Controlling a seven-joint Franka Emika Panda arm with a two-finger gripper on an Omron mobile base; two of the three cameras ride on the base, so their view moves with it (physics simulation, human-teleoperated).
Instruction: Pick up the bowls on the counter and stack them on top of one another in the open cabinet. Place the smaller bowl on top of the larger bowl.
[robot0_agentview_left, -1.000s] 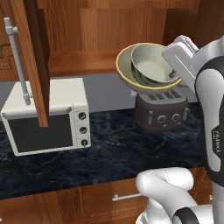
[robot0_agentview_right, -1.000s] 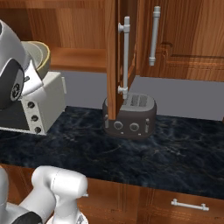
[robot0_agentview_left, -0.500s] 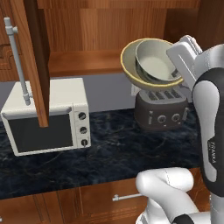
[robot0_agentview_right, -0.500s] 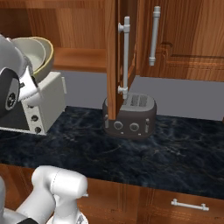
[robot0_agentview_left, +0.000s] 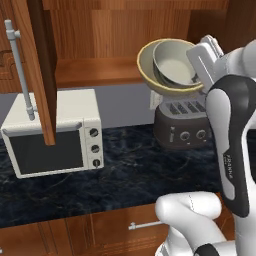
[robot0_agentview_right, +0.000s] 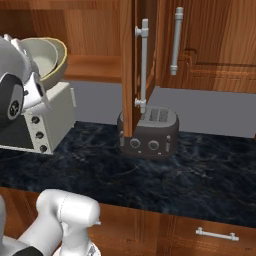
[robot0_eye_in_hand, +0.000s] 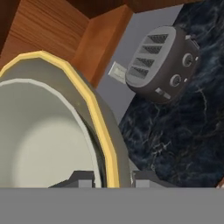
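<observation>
The larger bowl (robot0_agentview_left: 146, 69), yellowish-beige, hangs tilted on its side in the air in front of the open cabinet's shelf (robot0_agentview_left: 95, 72), above the toaster. Nested inside it is the smaller bowl (robot0_agentview_left: 173, 65), pale grey-white. My gripper (robot0_agentview_left: 201, 70) is shut on the larger bowl's rim from the right. In the hand view the yellow rim of the larger bowl (robot0_eye_in_hand: 99, 117) runs down between my fingertips (robot0_eye_in_hand: 83, 178), with the smaller bowl (robot0_eye_in_hand: 39, 140) to its left; the gripper (robot0_eye_in_hand: 113, 177) clamps that rim. From the right base view both the larger bowl (robot0_agentview_right: 60, 56) and the smaller bowl (robot0_agentview_right: 42, 54) peek out past my arm.
A dark toaster (robot0_agentview_left: 182, 125) stands on the black marble counter (robot0_agentview_left: 120, 170) under the bowls. A white microwave (robot0_agentview_left: 50, 135) sits to the left. The cabinet door (robot0_agentview_left: 37, 65) with its grey bar handle (robot0_agentview_left: 20, 65) hangs open on the left.
My gripper has lifted the nested bowls a little higher and closer to the cabinet shelf. Nothing else has moved.
</observation>
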